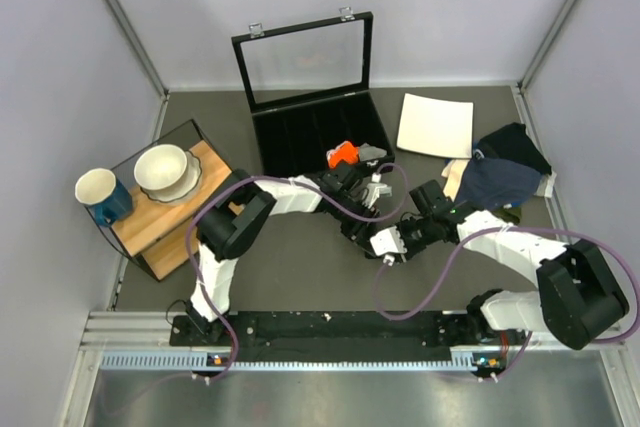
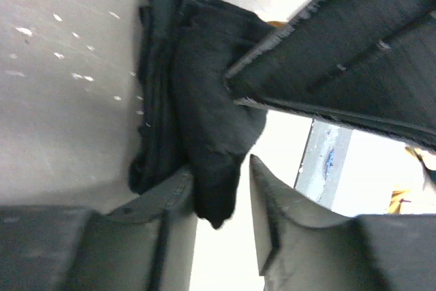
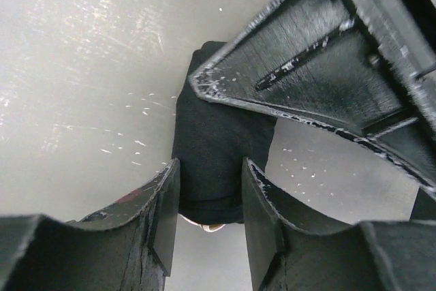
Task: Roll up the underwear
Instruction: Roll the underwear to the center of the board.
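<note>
The underwear (image 3: 216,142) is a black rolled bundle on the grey table, with a pale strip peeking out at its near end. My right gripper (image 3: 210,195) straddles it, and the fabric fills the gap between both fingers. In the left wrist view the underwear (image 2: 197,107) hangs against the left finger (image 2: 167,199), with a bright gap to the other finger. My left gripper (image 2: 223,189) is open. From above, the left gripper (image 1: 362,219) and right gripper (image 1: 383,247) meet mid-table and hide most of the roll.
A black display case (image 1: 315,132) with its glass lid up stands behind, a small orange cloth roll (image 1: 343,154) at its front edge. A white plate (image 1: 435,125) and a navy garment (image 1: 500,182) lie right. A wooden board with bowl (image 1: 165,169) and mug (image 1: 100,192) sits left.
</note>
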{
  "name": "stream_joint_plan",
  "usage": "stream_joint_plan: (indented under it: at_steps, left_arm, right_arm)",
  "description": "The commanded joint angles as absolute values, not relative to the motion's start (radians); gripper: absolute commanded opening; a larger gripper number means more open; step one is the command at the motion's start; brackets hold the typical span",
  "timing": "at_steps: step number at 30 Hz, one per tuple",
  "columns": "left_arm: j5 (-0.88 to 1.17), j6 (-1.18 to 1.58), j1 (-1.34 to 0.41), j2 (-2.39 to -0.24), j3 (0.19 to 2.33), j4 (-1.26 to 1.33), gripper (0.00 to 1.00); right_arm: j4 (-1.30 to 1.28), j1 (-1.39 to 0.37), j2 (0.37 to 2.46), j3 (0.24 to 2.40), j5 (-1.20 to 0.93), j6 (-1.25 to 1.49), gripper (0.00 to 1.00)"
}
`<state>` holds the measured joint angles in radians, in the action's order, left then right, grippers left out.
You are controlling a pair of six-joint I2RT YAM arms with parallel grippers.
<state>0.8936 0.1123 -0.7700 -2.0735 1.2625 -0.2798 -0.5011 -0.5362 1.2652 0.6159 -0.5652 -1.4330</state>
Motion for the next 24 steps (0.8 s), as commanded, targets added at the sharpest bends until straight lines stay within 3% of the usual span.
stream_joint_plan:
  at_steps: [1, 6, 7, 8, 9, 18, 24]
  left_arm:
    - [0.717, 0.126, -0.762, -1.906, 1.142, -0.118, 0.44]
    - [0.627, 0.129, -0.752, -1.757, 1.049, -0.008, 0.52]
    - [0.627, 0.139, -0.75, -1.747, 1.03, -0.009, 0.61]
    - [0.624, 0.147, -0.749, -1.746, 1.023, 0.024, 0.96]
    - [0.627, 0.15, -0.744, -1.747, 1.02, 0.028, 0.98]
    - [0.707, 0.129, -0.745, -1.857, 1.048, 0.049, 0.98]
    - [0.79, 0.072, -0.753, -1.957, 1.092, 0.005, 0.92]
  right_arm:
    - [-0.505, -0.542, 1.308, 0.583, -0.439, -1.408, 0.36]
    - [-0.525, -0.541, 1.308, 0.578, -0.443, -1.407, 0.33]
    - [-0.525, -0.54, 1.31, 0.58, -0.445, -1.405, 0.32]
    - [-0.526, -0.538, 1.309, 0.58, -0.446, -1.404, 0.32]
    - [-0.526, -0.538, 1.31, 0.58, -0.449, -1.402, 0.32]
    - [-0.534, -0.538, 1.316, 0.587, -0.463, -1.387, 0.32]
    - [-0.535, -0.532, 1.319, 0.592, -0.466, -1.378, 0.32]
